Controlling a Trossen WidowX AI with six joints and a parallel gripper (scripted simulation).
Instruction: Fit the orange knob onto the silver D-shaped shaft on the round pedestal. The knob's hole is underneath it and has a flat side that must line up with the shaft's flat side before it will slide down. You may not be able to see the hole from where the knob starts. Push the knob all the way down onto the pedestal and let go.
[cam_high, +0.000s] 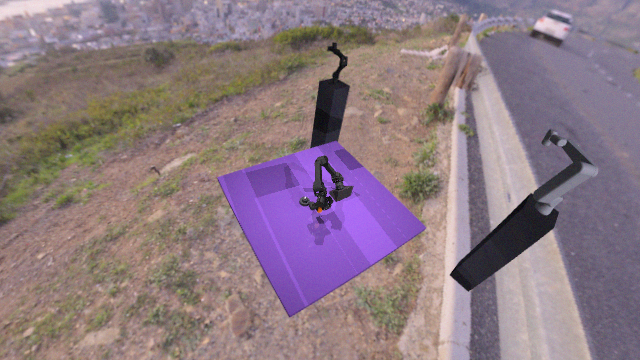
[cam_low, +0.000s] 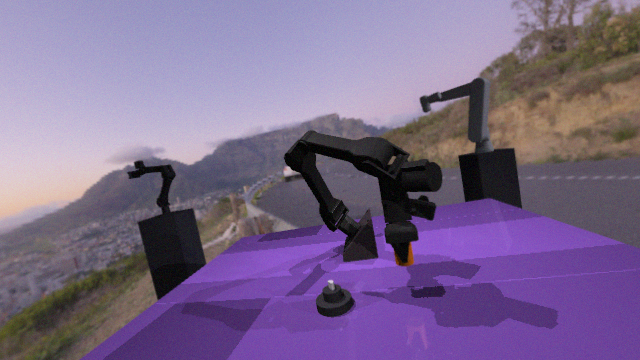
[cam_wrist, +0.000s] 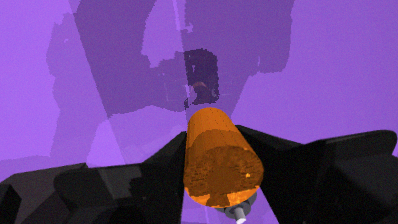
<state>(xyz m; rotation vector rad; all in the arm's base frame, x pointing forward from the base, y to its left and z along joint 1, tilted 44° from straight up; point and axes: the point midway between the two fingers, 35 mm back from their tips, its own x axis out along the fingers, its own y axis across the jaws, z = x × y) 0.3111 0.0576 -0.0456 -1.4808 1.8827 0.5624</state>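
Note:
The orange knob (cam_high: 320, 210) (cam_low: 410, 254) (cam_wrist: 220, 150) is a cylinder held upright or nearly so, above the table; its underside and hole are hidden. My gripper (cam_low: 404, 256) (cam_wrist: 210, 133) is shut on the knob, with one black finger on each side in the wrist view. The black round pedestal (cam_high: 304, 201) (cam_low: 335, 307) stands on the table, to the left of the knob in the top and exterior views. Its silver shaft (cam_low: 330, 284) (cam_wrist: 240, 219) points up from the middle; in the wrist view it shows past the knob's lower edge. The shaft's flat side cannot be made out.
The purple table (cam_high: 280, 260) (cam_low: 530, 260) carries the arm's dark wedge-shaped base (cam_high: 342, 193) (cam_low: 365, 245). Shadows of the arm cross the table. Two other arms stand on black pillars (cam_high: 330, 110) (cam_high: 507, 245) beyond the table.

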